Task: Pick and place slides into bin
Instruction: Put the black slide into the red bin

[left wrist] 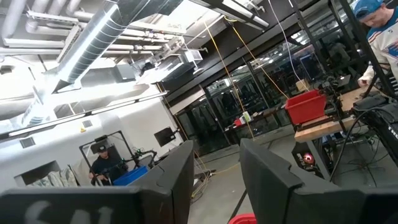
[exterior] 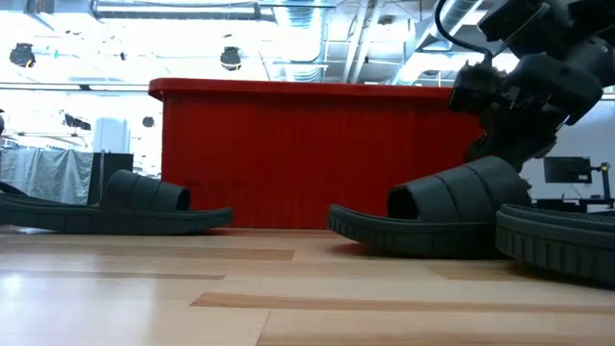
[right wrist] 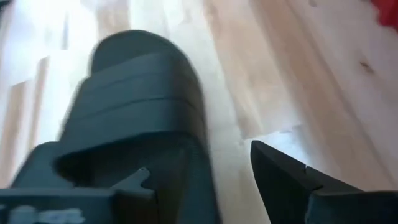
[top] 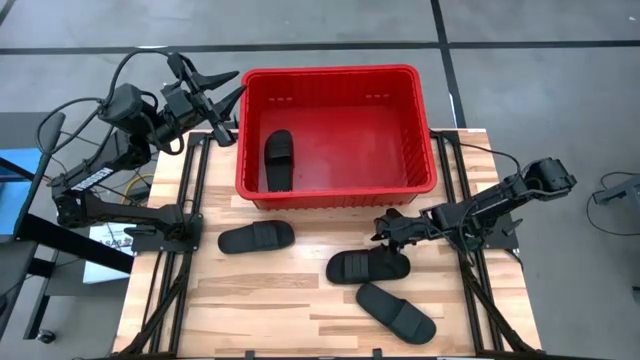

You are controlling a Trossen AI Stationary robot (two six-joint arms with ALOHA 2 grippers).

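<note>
High view: we see one slide (top: pixel 279 159) inside the bin (top: pixel 418 120).
Right gripper (top: pixel 390 232), fingers apart, straddles the centre slide (top: pixel 368 266); left gripper (top: pixel 218 96) gapes at upper left.

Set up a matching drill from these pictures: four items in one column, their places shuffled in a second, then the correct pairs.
Items
1. matte black slide with the strap at its far end
2. left gripper
3. right gripper
4. large bright red ribbed plastic bin

Places
A. raised past the table's far left corner
B. far middle of the wooden table
C. low over a table slide
D. inside the bin

Pairs: 1-D, 2-A, 3-C, 4-B
</note>
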